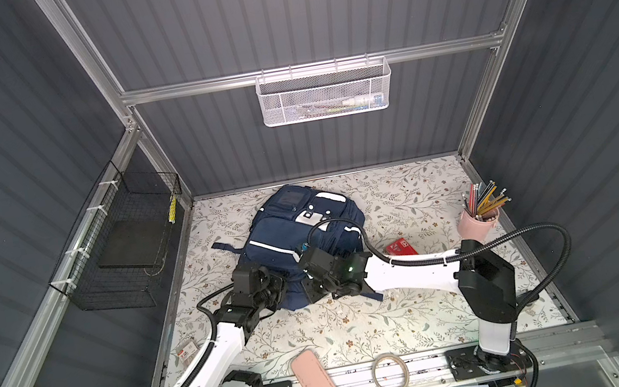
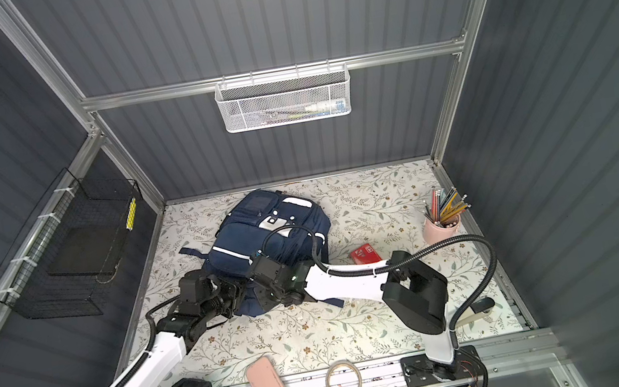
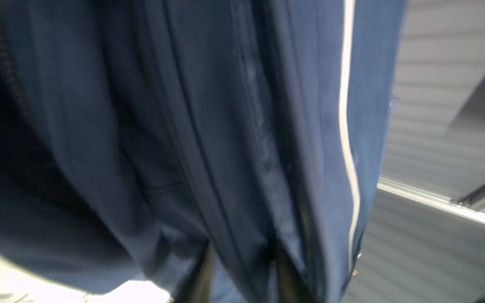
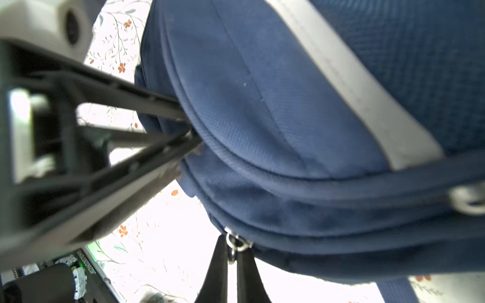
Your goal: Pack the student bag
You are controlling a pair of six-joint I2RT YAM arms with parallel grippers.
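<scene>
Student bag (image 1: 301, 233): it lies flat on the floral desk (image 1: 402, 314), front pockets up. We place all other things from it. In both top views the two arms meet at its near edge.
Right claw (image 4: 232, 265): closed on the small metal zipper pull (image 4: 237, 244) at the near edge of the bag. The ring sits between its two tips.
Left claw (image 4: 187, 129): just beside the right claw, on the same edge of the bag. Its fingers come together on a seam with a fold of navy cloth between them, so we judge that it is pinching the bag.
Step in hand: we believe it is the opening of a zipper, with one claw holding the cloth and the other drawing the slider. The seams that we can see look closed.
How to do it well: draw the pull along the line of the teeth and follow the curve of the edge, not upward away from the bag. The left claw should hold the cloth tight behind the slider, so that the soft fabric does not bunch.
Risks: the ring is small and may slip out of the tips. The bag may also slide on the desk if the pull is stronger than the hold.
Waiting things: the pink case (image 1: 318, 386) and the tape roll (image 1: 390, 373) lie well in front of the bag. The red box (image 1: 400, 248) and the cup of pencils (image 1: 479, 224) are to its right.
</scene>
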